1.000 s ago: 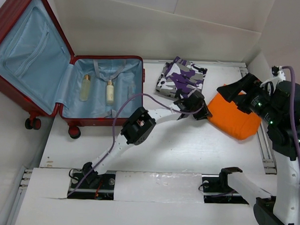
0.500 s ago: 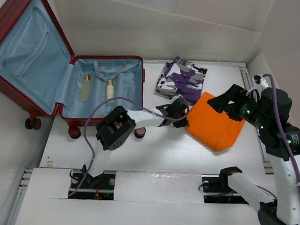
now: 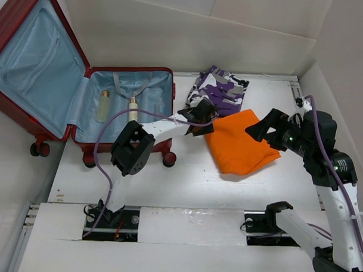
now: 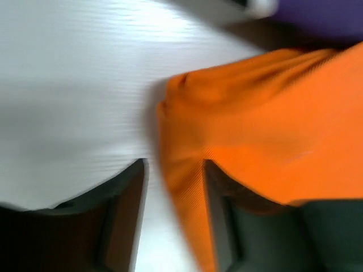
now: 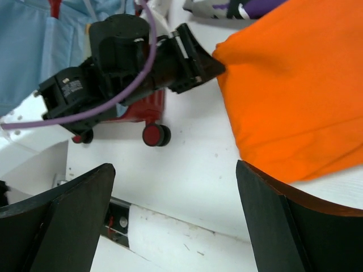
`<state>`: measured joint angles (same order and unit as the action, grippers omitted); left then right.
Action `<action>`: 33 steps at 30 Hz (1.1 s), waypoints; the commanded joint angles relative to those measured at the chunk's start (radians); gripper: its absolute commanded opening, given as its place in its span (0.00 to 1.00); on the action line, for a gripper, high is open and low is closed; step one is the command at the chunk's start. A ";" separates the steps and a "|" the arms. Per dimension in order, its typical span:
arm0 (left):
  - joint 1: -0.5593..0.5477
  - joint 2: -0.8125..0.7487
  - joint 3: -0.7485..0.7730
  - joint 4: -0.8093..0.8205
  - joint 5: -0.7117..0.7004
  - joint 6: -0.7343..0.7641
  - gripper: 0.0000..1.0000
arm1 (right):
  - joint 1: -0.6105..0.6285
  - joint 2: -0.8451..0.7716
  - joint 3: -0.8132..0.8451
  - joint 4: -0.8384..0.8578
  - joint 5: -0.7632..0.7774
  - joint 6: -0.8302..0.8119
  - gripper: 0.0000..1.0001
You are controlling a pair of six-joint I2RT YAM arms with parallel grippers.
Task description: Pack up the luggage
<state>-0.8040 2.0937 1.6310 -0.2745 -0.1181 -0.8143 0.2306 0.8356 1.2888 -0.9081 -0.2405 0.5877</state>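
Note:
The luggage (image 3: 38, 59) lies open at the left, a dark-red shell with light-blue lining and two bottles (image 3: 133, 110) in its base. An orange folded cloth (image 3: 241, 144) lies on the table to the right of it. My left gripper (image 3: 201, 123) is partly open at the cloth's near-left corner, just right of the luggage; in the left wrist view the orange fabric (image 4: 272, 147) runs between my fingers (image 4: 173, 164). My right gripper (image 3: 259, 131) hovers over the cloth's right edge, open and empty (image 5: 174, 165). The right wrist view shows the cloth (image 5: 295, 96) and the left gripper (image 5: 218, 65).
A purple camouflage cloth (image 3: 222, 92) lies at the back, just behind the orange one. The luggage's red wheel (image 5: 156, 135) stands by the left arm. White walls close the table at the back and right. A rail runs along the right edge (image 3: 322, 194).
My left gripper has moved left toward the luggage, dragging the orange cloth with it. The right arm has followed leftward and lower.

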 commanded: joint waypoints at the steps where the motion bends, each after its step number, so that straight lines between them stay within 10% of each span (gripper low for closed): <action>1: 0.039 -0.125 -0.112 -0.011 -0.083 0.010 0.42 | 0.009 -0.036 -0.032 0.031 0.035 -0.031 0.94; 3: 0.014 -0.207 -0.152 -0.002 -0.083 0.024 0.71 | 0.009 -0.046 -0.048 0.031 0.035 -0.040 0.95; 7: -0.033 -0.274 -0.224 -0.048 -0.032 -0.002 0.82 | 0.018 -0.046 -0.060 0.031 0.035 -0.060 0.95; 21: -0.119 -0.282 -0.588 0.458 0.140 -0.414 0.79 | 0.036 -0.066 -0.072 0.029 0.033 -0.069 0.95; 33: -0.156 -0.017 -0.473 0.584 0.127 -0.548 0.52 | 0.036 -0.084 -0.052 0.043 0.013 -0.051 0.95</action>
<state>-0.9489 2.0228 1.1568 0.3309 0.0418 -1.3247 0.2569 0.7650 1.1973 -0.9092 -0.2176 0.5350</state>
